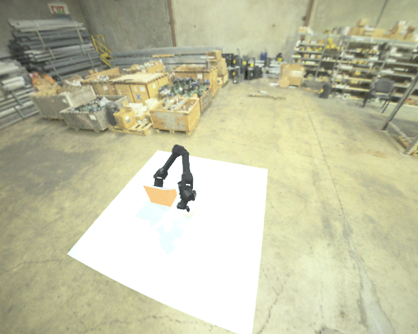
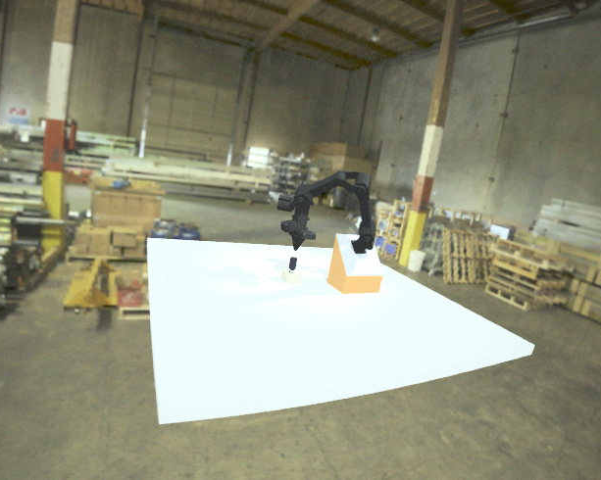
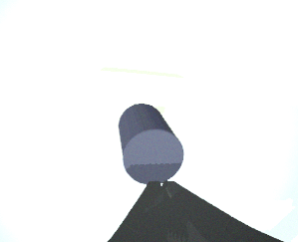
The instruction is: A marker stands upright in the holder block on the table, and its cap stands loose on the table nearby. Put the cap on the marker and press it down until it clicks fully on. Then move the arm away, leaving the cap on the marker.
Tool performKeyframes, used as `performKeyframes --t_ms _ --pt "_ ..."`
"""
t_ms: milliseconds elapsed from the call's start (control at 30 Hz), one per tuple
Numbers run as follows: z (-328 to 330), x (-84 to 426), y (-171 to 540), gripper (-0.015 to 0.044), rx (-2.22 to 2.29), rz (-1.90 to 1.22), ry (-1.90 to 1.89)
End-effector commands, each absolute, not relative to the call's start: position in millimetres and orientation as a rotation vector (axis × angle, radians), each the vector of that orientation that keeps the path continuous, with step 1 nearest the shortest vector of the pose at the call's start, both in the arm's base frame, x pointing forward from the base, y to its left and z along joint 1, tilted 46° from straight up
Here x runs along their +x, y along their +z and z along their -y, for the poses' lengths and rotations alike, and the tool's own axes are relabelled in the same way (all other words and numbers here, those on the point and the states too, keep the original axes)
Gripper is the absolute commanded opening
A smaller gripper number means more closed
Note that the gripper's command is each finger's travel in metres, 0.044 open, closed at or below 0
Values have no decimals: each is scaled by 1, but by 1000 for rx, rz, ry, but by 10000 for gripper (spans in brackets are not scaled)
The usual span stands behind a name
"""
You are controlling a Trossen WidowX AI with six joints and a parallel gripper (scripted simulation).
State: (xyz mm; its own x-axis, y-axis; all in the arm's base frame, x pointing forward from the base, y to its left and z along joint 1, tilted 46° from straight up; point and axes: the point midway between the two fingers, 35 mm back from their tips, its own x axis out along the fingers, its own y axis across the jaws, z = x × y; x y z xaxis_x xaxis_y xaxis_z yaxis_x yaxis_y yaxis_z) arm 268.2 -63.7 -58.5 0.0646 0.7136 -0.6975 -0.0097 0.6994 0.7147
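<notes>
The dark blue cap (image 1: pixel 187 208) (image 2: pixel 292 264) (image 3: pixel 149 143) sits upright on top of the marker, above the pale holder block (image 1: pixel 189 215) (image 2: pixel 290 277). A short light band shows between cap and block in the exterior view; the rest of the marker is hidden. Whether the cap is fully seated cannot be told. My gripper (image 2: pixel 296 249) (image 3: pixel 160 183) is shut with its fingertips together and nothing between them. It points down just above the cap. In the wrist view the fingertips lie at the near edge of the cap's flat top.
The white table top (image 1: pixel 216 265) (image 2: pixel 311 351) bears an orange, wedge-shaped block (image 1: pixel 160 196) (image 2: pixel 361 284) beside the arm's base. It stands to the right of the holder in the exterior view. Crates and shelves stand on the floor beyond the table.
</notes>
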Motion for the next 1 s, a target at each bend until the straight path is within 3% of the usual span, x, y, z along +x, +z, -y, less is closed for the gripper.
performKeyframes --t_ms 0,967 --pt "63 268 -61 0 702 -1450 545" --pt "41 269 -82 0 703 -1449 546"
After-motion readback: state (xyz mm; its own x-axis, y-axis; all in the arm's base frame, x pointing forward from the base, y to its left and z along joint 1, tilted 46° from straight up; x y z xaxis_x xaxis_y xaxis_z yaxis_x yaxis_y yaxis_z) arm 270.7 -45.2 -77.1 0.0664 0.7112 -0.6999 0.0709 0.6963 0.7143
